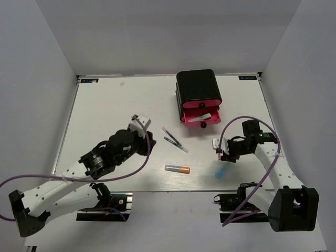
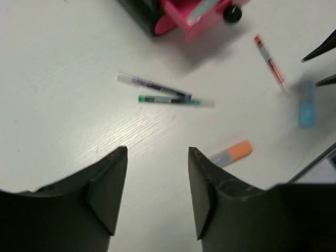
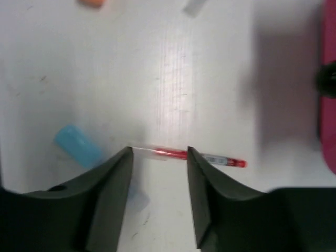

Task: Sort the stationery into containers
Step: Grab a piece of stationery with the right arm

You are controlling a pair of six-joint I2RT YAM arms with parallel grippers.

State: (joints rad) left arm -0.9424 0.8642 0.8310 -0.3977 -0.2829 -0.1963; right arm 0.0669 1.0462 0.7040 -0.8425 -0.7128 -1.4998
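The black case (image 1: 197, 85) stands at the back with its lowest pink drawer (image 1: 200, 116) pulled open; a pale green item (image 1: 203, 116) lies in it. The purple pen (image 1: 170, 134) and green pen (image 1: 175, 143) lie side by side mid-table. The grey marker with orange cap (image 1: 177, 169) lies nearer. My left gripper (image 1: 151, 140) is open and empty, left of the pens (image 2: 157, 86). My right gripper (image 3: 159, 152) is open, low over the thin red pen (image 3: 181, 154), which lies crosswise to the jaws. The light blue marker (image 3: 77, 145) lies just nearer. The white eraser is out of view.
The pink drawer's side and black knob (image 3: 327, 80) are at the right edge of the right wrist view. White walls enclose the table on three sides. The right arm's cable (image 1: 247, 122) loops above its wrist.
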